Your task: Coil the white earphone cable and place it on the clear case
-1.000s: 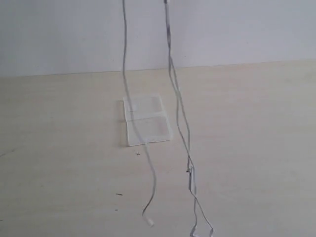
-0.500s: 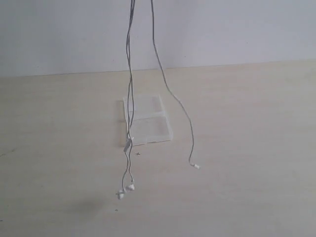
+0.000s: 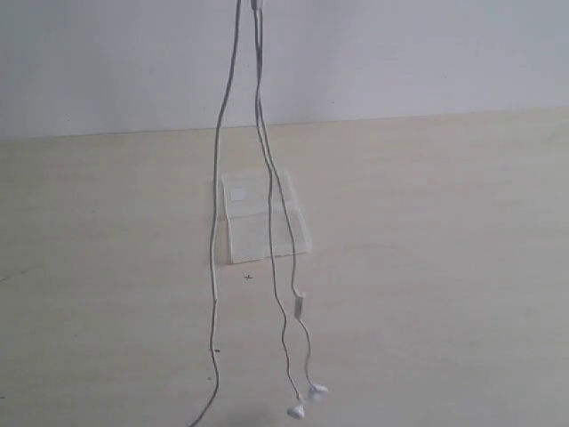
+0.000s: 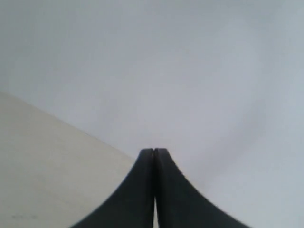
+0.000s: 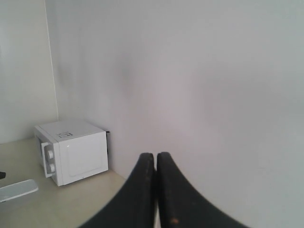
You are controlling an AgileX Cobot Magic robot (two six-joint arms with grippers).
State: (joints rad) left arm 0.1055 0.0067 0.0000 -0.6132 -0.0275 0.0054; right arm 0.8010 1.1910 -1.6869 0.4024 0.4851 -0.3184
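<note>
We see the thin white earphone cable [image 3: 299, 304] hanging near the flat clear case [image 3: 249, 236]; left gripper [image 4: 154, 152], right gripper [image 5: 156, 156] clenched.

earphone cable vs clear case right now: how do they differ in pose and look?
Pose: the white earphone cable hangs down from above the frame, while the clear case lies flat on the table.
Shape: the cable is long, thin strands ending in earbuds; the case is a compact rectangle.
Look: the cable is opaque white; the case is transparent with a small white label.
Shared: both sit mid-scene.
</note>
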